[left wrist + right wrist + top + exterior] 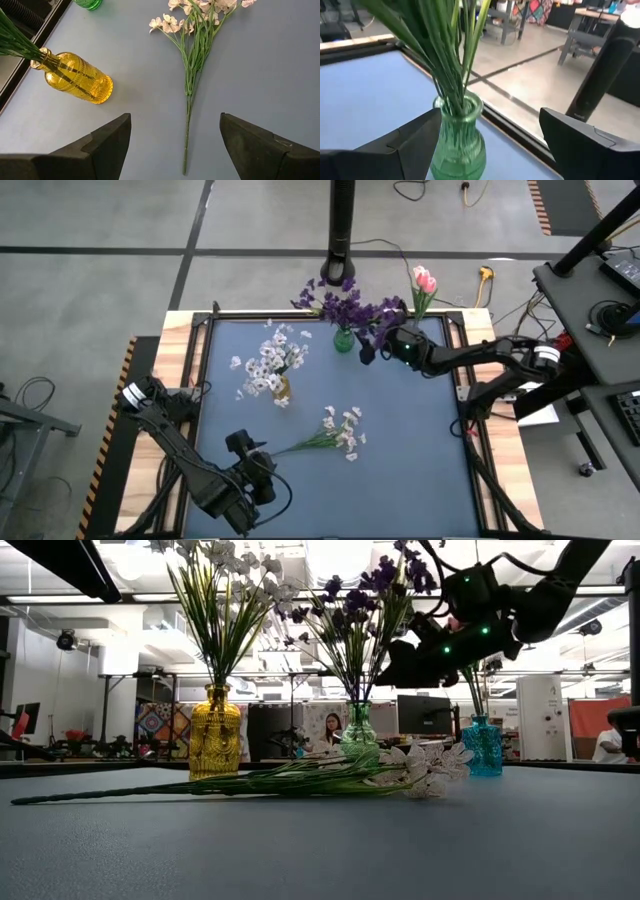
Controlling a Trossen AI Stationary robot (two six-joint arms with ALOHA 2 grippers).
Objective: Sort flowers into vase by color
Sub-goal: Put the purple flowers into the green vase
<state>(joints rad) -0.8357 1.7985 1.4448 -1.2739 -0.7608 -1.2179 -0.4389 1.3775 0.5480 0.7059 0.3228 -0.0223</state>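
Blue matting covers the bench (pixel 420 470); positions are referenced to the green vase (pixel 344 340). Purple flowers (pixel 345 305) stand in it. Right pincer (pixel 370 343) hovers just beside it, jaws wide, holding nothing. White sprig (pixel 325 435) lies flat, well apart from it. Left pincer (pixel 172 145) waits beyond the sprig's stem end, jaws wide, empty.

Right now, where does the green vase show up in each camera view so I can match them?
High view: the green vase stands at the mat's far edge, center, under purple blossoms.
Low view: mid-picture, behind the loose white sprig.
Left wrist view: only a sliver at the top edge.
Right wrist view: close, lower center.
Shared landmark: the yellow vase, absent only from the right wrist view.
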